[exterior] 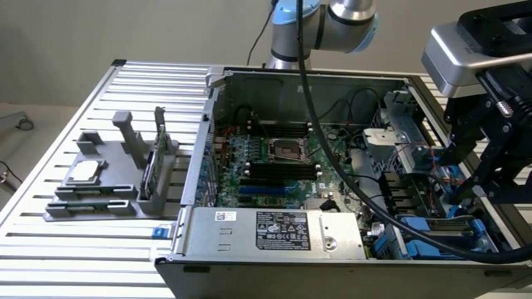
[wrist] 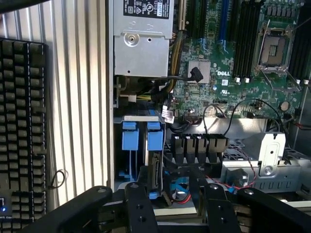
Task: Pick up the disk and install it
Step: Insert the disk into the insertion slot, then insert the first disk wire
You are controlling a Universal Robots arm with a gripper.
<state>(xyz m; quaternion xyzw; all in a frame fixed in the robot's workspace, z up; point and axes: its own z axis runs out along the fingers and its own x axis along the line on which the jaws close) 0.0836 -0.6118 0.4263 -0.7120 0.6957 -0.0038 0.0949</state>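
The disk (wrist: 155,171) stands on edge in the drive bay at the front corner of the open computer case, with its blue carrier tab (wrist: 154,137) at the end away from me. A second blue carrier tab (wrist: 130,136) sits in the slot beside it. My black gripper (wrist: 177,196) hangs just over the bay. Its fingers (wrist: 141,204) stand apart and do not clamp the disk, which lies close to one finger. In the exterior view the gripper (exterior: 475,194) is at the exterior view's right, above the blue carriers (exterior: 422,242).
The case (exterior: 208,124) holds a green motherboard (exterior: 283,156), a silver power supply (exterior: 275,230) and loose black cables (exterior: 390,218) near the bay. A grey fixture (exterior: 124,187) at the exterior view's left carries a square chip (exterior: 87,171) and a narrow card (exterior: 154,165). A keyboard (wrist: 22,126) lies beside the case.
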